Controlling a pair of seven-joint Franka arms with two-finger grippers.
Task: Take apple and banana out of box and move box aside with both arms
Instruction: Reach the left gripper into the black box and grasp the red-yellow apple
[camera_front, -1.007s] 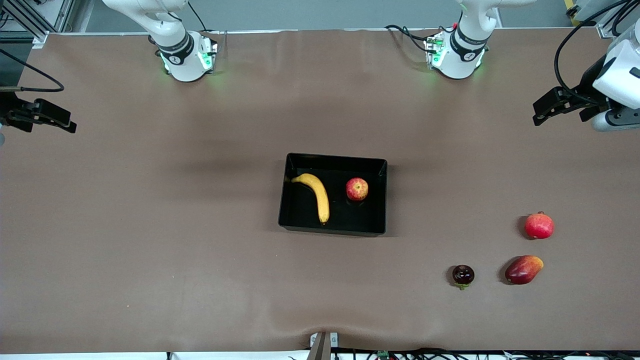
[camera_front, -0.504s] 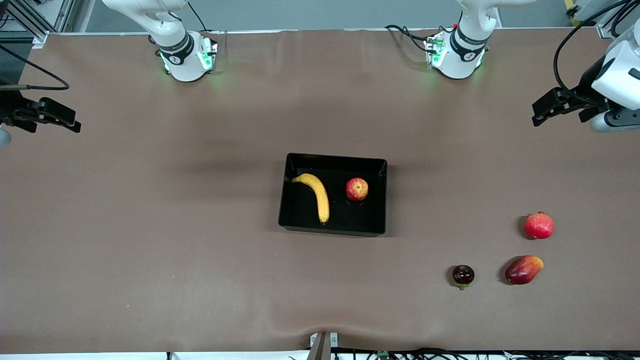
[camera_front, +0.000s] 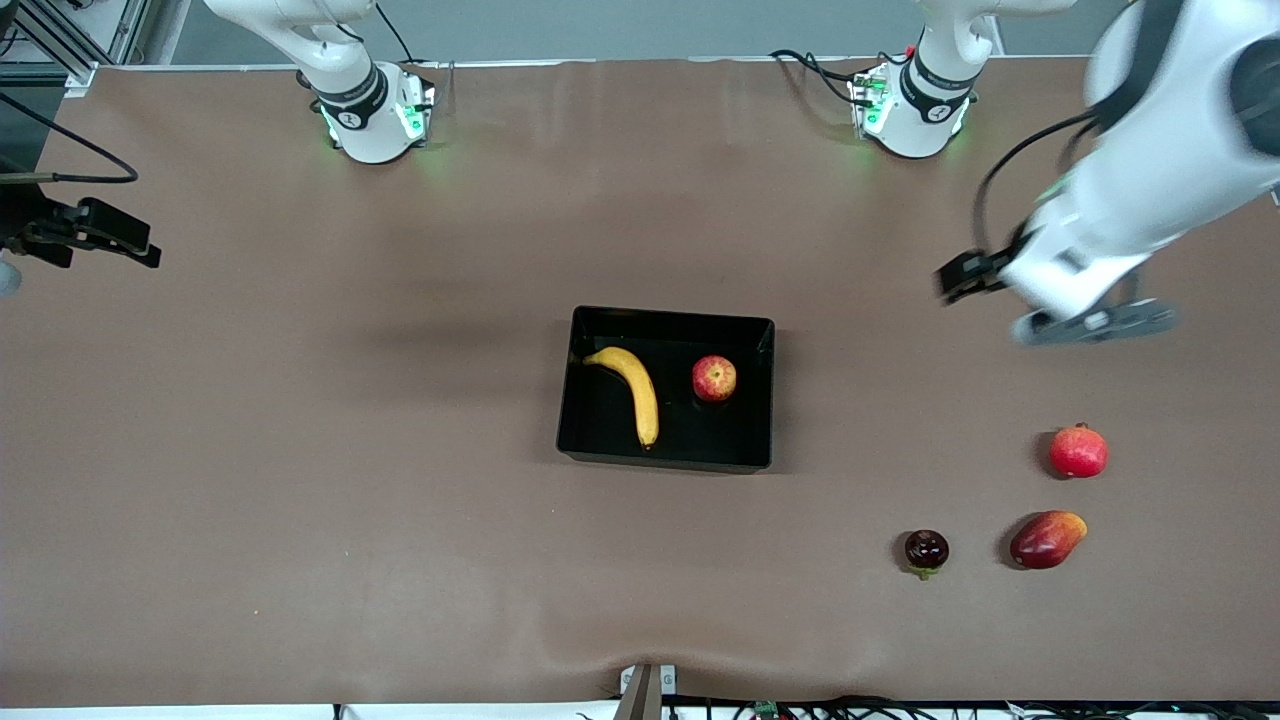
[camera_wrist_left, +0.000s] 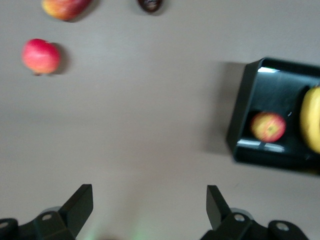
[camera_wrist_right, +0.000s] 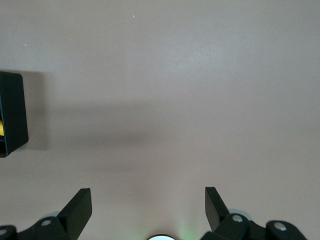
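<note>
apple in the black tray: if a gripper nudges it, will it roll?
Probably yes: the apple looks round, with bare glossy floor around it in the tray. The low walls should stop it. The banana lies apart, so it likely won't block a short roll.

Left arm (camera_front: 1130, 210) motion-blurred; mango (camera_wrist_left: 65, 7), purple fruit (camera_wrist_left: 150, 4) cut by edge.

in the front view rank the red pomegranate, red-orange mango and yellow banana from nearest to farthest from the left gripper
1. Red pomegranate with crown tip: toward the left arm's end of the table, closest to the open left gripper.
2. Oblong red-orange mango: nearer the front camera than the pomegranate.
3. Long curved yellow banana: in the glossy black plastic tray, mid-table.
</note>
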